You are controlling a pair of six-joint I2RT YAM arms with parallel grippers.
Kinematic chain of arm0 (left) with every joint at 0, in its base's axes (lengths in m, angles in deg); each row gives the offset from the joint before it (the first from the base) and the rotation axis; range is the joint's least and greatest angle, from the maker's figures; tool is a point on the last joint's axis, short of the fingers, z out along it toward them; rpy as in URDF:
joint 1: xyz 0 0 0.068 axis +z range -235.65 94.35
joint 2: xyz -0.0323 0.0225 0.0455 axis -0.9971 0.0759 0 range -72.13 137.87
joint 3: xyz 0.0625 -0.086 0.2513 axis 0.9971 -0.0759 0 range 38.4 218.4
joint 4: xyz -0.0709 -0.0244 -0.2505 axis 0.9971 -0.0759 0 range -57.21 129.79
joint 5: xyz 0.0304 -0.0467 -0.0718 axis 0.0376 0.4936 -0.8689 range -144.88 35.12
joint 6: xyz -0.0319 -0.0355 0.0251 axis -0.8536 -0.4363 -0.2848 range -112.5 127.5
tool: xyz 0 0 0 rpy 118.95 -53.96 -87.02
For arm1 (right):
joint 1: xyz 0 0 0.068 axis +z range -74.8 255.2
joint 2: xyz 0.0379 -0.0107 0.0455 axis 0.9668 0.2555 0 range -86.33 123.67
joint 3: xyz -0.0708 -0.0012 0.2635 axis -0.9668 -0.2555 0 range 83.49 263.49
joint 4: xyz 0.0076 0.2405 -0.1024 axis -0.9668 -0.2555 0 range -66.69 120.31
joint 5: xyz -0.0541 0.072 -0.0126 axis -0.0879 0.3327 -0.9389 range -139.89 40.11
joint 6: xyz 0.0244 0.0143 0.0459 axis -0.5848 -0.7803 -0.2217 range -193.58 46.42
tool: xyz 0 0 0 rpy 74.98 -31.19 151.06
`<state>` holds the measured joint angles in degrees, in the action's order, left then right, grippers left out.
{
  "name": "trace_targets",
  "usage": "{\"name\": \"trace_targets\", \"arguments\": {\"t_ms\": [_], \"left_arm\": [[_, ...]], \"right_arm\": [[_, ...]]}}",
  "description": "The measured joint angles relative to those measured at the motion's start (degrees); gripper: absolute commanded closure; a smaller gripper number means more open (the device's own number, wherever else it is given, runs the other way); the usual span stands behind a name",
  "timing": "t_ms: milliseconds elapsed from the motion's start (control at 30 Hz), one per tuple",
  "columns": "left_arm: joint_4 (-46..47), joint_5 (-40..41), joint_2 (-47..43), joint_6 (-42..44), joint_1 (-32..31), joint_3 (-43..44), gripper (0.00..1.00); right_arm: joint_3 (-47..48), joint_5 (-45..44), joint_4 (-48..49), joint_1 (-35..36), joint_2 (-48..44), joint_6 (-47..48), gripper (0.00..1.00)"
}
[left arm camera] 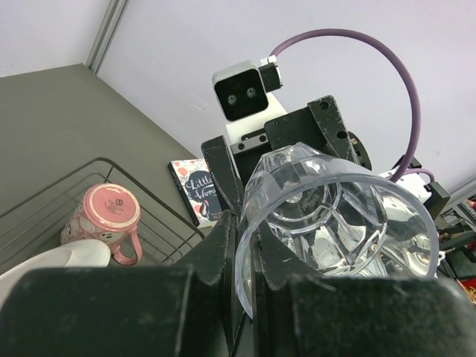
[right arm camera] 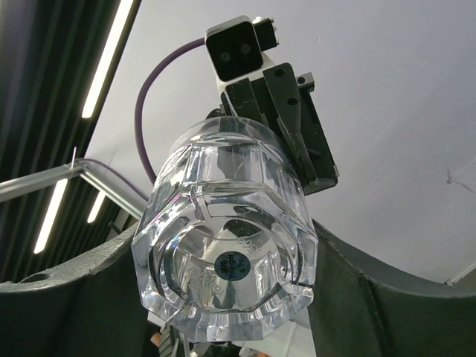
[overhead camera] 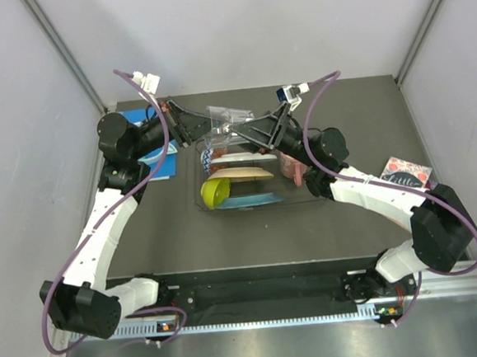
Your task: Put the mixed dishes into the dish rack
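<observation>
Top external shows the glass (overhead camera: 227, 117) lying lengthwise between the arms over the rack (overhead camera: 306, 201), left gripper (overhead camera: 206, 131) pinching its rim, right gripper (overhead camera: 249, 133) flanking its base, hold unclear.

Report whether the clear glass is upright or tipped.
Tipped on its side. The small clear glass hangs between both grippers, mouth towards the left gripper, base towards the right gripper.

Dish rack (overhead camera: 306, 200) at middle of surface (overhead camera: 185, 240). Holds bowl (overhead camera: 215, 193) at left end, plates (overhead camera: 246, 174) one behind another in the middle, mug (overhead camera: 291, 168) at right end. Glass (overhead camera: 222, 130) aloft over rack's far-left corner. Card (overhead camera: 407, 173) on surface, well right of rack.
</observation>
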<state>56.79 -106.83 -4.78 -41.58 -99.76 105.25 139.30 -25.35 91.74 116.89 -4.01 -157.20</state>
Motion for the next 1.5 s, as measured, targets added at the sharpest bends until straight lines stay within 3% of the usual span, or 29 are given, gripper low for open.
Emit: {"name": "trace_targets", "arguments": {"t_ms": [100, 233, 300, 333, 367, 500, 833, 967, 1133, 1300, 1500], "left_arm": [[0.1, -0.3, -0.1, 0.1, 0.0, 0.0, 1.0], [0.4, -0.1, -1.3, 0.6, 0.0, -1.4, 1.0], [0.4, 0.2, -2.1, 0.8, -0.1, -2.3, 0.93], [0.4, 0.3, -2.5, 1.1, -0.2, -2.7, 0.83], [0.3, 0.4, -2.8, 1.3, -0.3, -3.0, 0.48], [-2.7, 0.2, -3.9, 5.1, -0.3, -3.3, 0.01], [-11.5, 2.8, -7.9, 14.5, 0.1, -3.7, 0.01], [-17.2, 2.8, -8.1, 18.3, 3.8, -1.4, 0.01], [-21.8, 1.3, -7.2, 20.3, 13.8, 1.2, 0.01], [-29.4, 0.5, -2.5, 24.6, 20.4, 4.5, 0.01], [-38.6, 2.3, -1.3, 32.4, 21.5, 4.7, 0.01]], "right_arm": [[0.0, 0.4, 0.0, -0.1, -0.1, 0.2, 0.61], [0.0, 1.9, -0.7, -0.7, -0.5, 0.7, 0.81], [0.0, 2.8, -1.5, -0.9, -0.9, 1.1, 0.92], [0.0, 3.4, -1.9, -1.0, -1.2, 1.2, 1.0], [0.0, 3.9, -2.7, -1.1, -1.5, 1.6, 1.0], [0.0, 4.1, -6.2, -2.1, -3.9, 3.7, 1.0], [0.8, 3.6, -26.3, -5.3, -15.8, 18.4, 1.0], [9.2, -0.5, -50.4, -6.8, -17.5, 32.6, 1.0], [22.6, -12.0, -79.8, -7.0, -17.7, 50.3, 1.0], [26.0, -22.6, -99.2, -7.0, -17.9, 59.7, 1.0], [17.9, -30.8, -111.0, -7.0, -17.9, 63.1, 1.0]]}}
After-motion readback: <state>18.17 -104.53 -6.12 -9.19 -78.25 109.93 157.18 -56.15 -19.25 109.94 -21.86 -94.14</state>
